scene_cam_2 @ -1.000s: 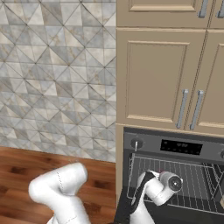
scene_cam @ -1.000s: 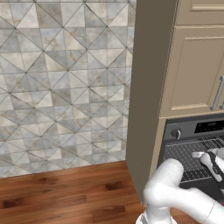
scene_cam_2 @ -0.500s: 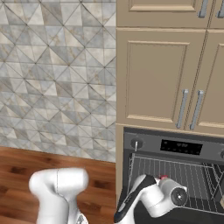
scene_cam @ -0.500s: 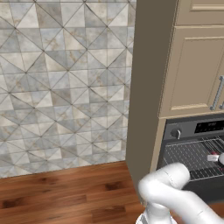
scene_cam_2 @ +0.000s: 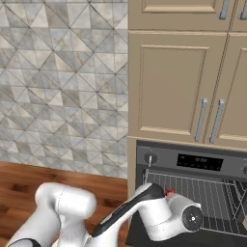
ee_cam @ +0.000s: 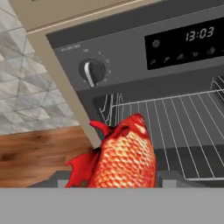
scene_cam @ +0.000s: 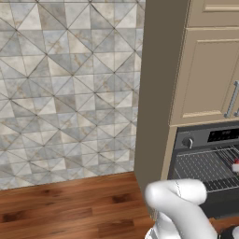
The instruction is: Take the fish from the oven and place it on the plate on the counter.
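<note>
Fish: the red-orange fish [ee_cam: 124,155] sits right in front of the hand camera, close up, with the wire rack [ee_cam: 175,131] behind it; it looks held out in front of the oven rather than lying on the rack.
Gripper: its grey finger tips show on either side of the fish at the bottom of the hand view, closed on it.
Oven: the oven [scene_cam_2: 193,166] stands open, with knob [ee_cam: 92,71] and clock display [ee_cam: 183,39] above the racks.
Arm: the arm [scene_cam_2: 159,214] reaches low in front of the oven, seen from the right base camera.
Done: the fish appears lifted clear of the rack.
Left: carrying it to the plate on the tabletop and setting it down.
</note>
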You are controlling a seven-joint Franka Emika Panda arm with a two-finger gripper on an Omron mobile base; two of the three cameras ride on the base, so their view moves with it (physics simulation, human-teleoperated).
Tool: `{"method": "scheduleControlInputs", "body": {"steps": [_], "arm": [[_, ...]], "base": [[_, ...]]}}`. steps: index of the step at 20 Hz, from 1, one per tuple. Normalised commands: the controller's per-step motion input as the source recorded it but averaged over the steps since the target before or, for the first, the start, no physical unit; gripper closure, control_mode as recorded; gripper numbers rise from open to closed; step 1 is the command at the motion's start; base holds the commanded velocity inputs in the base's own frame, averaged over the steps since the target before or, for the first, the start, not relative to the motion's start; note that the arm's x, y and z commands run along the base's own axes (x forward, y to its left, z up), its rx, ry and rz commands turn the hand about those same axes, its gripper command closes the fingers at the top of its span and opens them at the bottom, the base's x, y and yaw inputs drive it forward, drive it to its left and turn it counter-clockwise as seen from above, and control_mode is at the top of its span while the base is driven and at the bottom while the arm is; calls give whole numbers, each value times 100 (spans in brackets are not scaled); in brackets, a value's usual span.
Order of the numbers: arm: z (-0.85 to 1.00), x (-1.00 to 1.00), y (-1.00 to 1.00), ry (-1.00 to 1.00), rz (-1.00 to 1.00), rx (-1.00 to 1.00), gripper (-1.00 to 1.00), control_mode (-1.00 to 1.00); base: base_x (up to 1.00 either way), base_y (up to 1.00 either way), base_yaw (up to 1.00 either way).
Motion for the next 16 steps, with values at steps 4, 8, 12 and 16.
{"method": "scheduleControlInputs", "body": {"steps": [4,8,12,16], "arm": [[100,-46,79,3,5,-5,100,-100],[100,-48,93,11,1,-9,100,-100],[100,-25,100,25,0,-14,100,-100],[100,-11,100,33,0,-16,100,-100]], "base": [[0,0,0],[0,0,0],[0,0,0],[0,0,0]]}}
